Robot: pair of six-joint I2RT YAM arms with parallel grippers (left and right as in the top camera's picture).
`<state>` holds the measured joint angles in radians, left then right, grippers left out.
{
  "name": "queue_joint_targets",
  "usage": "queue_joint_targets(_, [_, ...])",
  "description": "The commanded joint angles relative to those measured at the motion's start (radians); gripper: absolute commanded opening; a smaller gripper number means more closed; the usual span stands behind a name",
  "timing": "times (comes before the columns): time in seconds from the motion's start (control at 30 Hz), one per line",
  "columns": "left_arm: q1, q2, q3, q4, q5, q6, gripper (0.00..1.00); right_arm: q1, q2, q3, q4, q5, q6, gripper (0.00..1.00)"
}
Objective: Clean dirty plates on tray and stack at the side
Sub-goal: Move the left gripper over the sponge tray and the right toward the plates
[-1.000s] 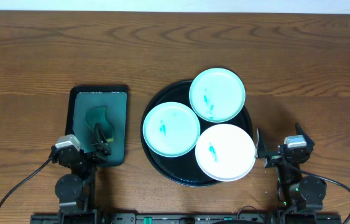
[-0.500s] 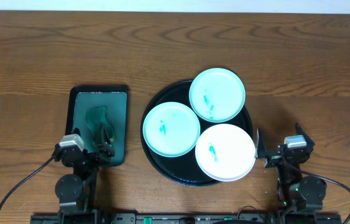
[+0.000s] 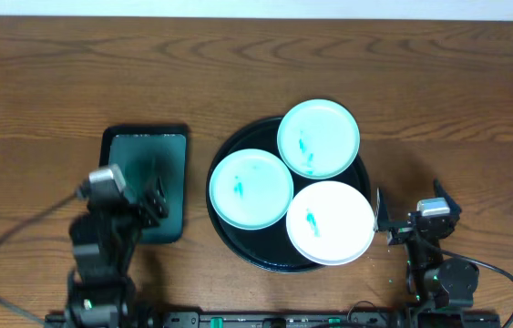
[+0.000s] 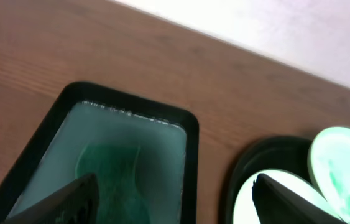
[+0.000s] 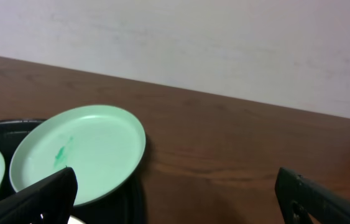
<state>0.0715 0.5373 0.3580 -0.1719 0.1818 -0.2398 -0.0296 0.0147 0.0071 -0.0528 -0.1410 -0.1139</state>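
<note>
The black tray (image 3: 245, 246) holds three plates with teal smears: a mint plate (image 3: 318, 138) at the back, a mint plate (image 3: 251, 189) at the left and a white plate (image 3: 330, 222) at the front right. My left gripper (image 3: 153, 200) is open and empty above the near part of the small green tray (image 3: 119, 146); in the left wrist view the gripper (image 4: 175, 182) hangs over the green sponge (image 4: 109, 174). My right gripper (image 3: 385, 223) is open and empty just right of the white plate. The right wrist view shows the back mint plate (image 5: 81, 152).
The green rectangular tray (image 4: 131, 106) lies left of the black tray, with a strip of bare wood between them. Brown tabletop (image 3: 456, 118) lies to the right and behind the black tray. The table's far edge meets a white wall (image 5: 224, 43).
My left arm has lifted from its rest and moved forward over the green tray, hiding most of the sponge from above. The right arm and the plates have not moved.
</note>
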Motion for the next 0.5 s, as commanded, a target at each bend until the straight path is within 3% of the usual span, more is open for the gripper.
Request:
queue_joint_targets(0.0, [0.006,0.219,0.220,-0.094,0.010,-0.005,0.80,0.011,-0.002,-0.002,0.002,-0.006,-0.007,0.99])
queue_joint_targets(0.1, [0.006,0.419,0.462,-0.289,0.022,-0.005,0.79,0.011,-0.002,-0.002,0.045,-0.024,0.016,0.99])
queue_joint_targets(0.23, [0.006,0.556,0.658,-0.468,0.024,-0.005,0.80,0.011,-0.002,0.004,0.138,-0.167,0.138,0.99])
queue_joint_targets(0.33, [0.006,0.607,0.739,-0.536,0.024,-0.006,0.79,0.011,0.009,0.063,0.074,-0.216,0.252,0.99])
queue_joint_targets(0.47, [0.006,0.611,0.746,-0.539,0.024,-0.006,0.79,0.011,0.093,0.218,-0.093,-0.234,0.237,0.99])
